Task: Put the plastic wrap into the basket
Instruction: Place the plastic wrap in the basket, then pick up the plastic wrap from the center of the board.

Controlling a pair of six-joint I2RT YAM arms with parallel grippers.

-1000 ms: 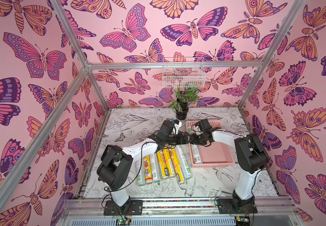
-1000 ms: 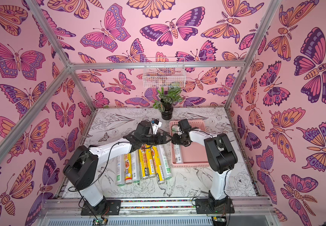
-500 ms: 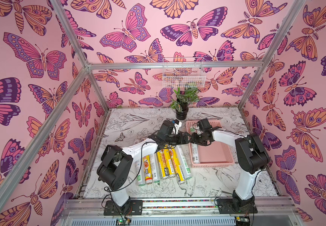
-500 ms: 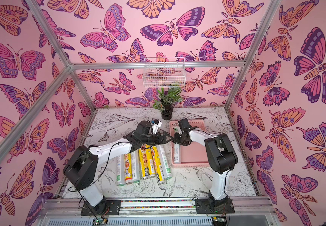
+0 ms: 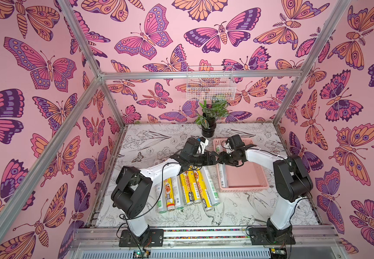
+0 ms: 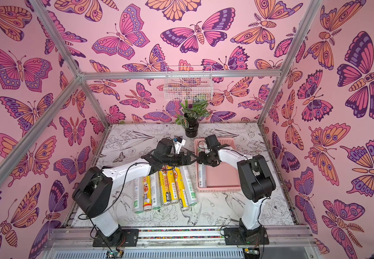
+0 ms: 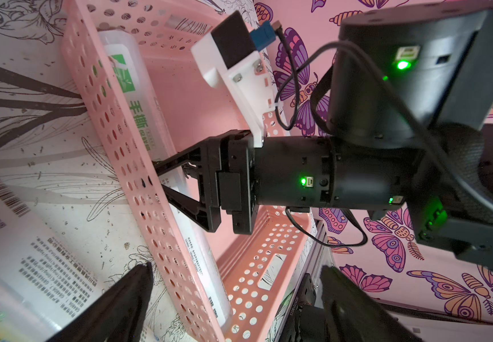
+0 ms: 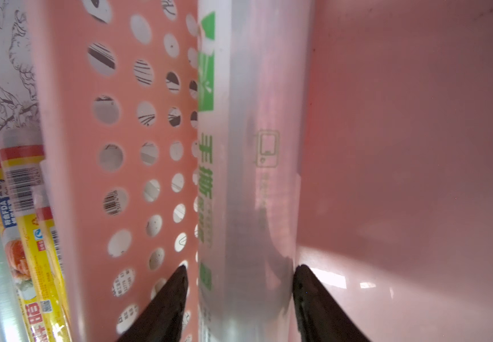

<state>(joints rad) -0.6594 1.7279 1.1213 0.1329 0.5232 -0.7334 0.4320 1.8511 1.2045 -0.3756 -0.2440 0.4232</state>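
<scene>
Your right tool has eased apart around the roll in the basket. Your left tool gapes empty nearby.

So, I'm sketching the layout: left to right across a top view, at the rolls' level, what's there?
Left arm's black joint → row of loose plastic wrap rolls → silvery roll inside the pink basket → the basket's bare floor → right arm's black joint.

- Green characters "手撕" run along the silvery-clear plastic wrap roll lying inside the pink perforated plastic basket.
- "FDA" stands in blue beside a barcode on a yellow-labelled plastic wrap roll outside it.
</scene>
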